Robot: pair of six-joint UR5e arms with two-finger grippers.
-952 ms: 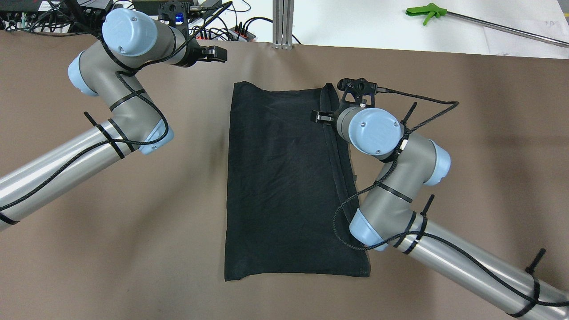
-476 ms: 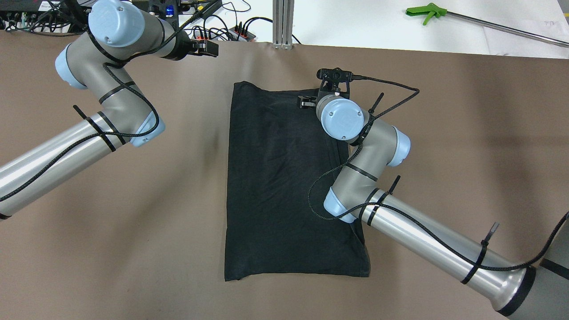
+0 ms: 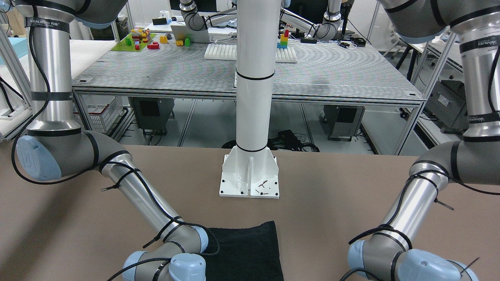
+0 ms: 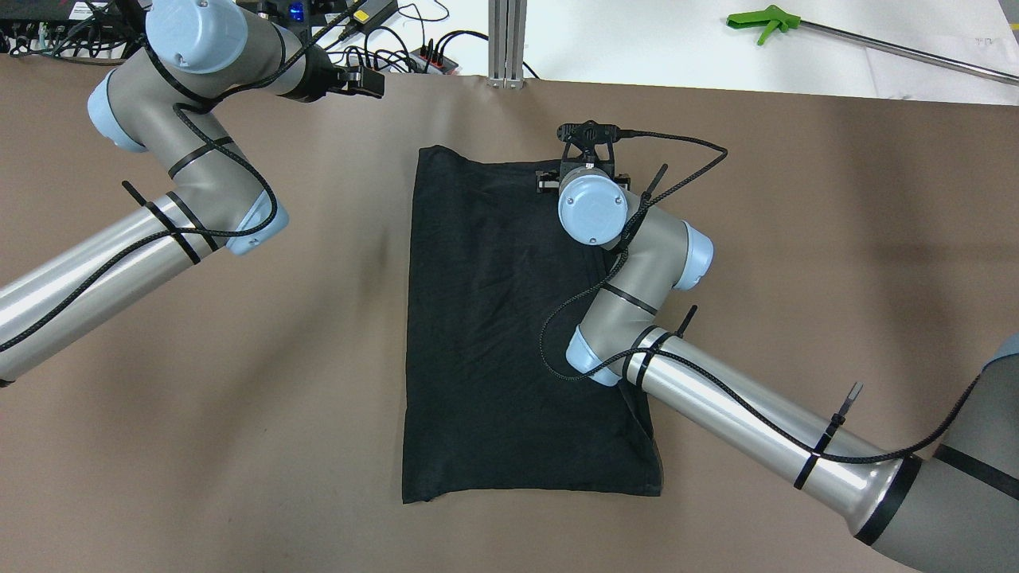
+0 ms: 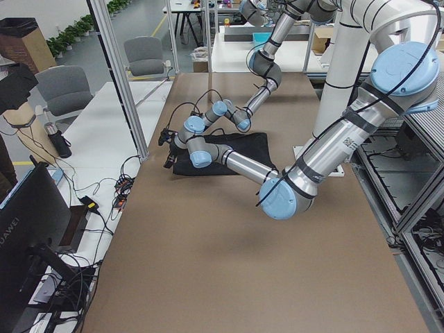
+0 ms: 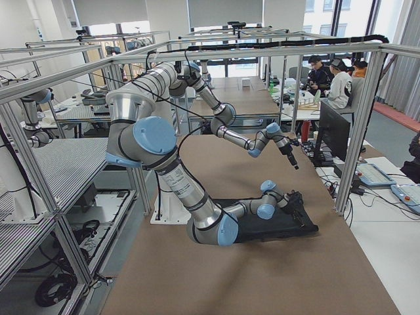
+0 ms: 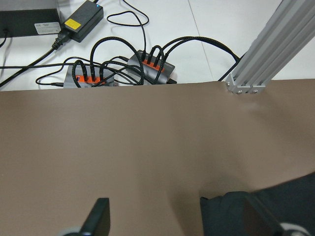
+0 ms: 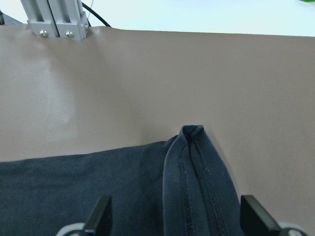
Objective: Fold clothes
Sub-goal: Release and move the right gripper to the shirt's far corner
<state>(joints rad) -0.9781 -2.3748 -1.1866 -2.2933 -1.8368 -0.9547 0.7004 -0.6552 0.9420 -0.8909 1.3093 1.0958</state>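
Black clothes (image 4: 493, 318) lie beneath the spread right gripper (image 8: 176, 217), apart from the spread left gripper (image 7: 179, 219).

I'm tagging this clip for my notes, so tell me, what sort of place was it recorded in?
Most likely a robotics lab or test hall. The next bench holds toy bricks and more robot arms, metal frames stand all around, and people sit in the background.

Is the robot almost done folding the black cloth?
Not yet. The cloth lies mostly flat. The right gripper is open around a raised hemmed edge at one corner. The left gripper is open and empty. The big folds remain.
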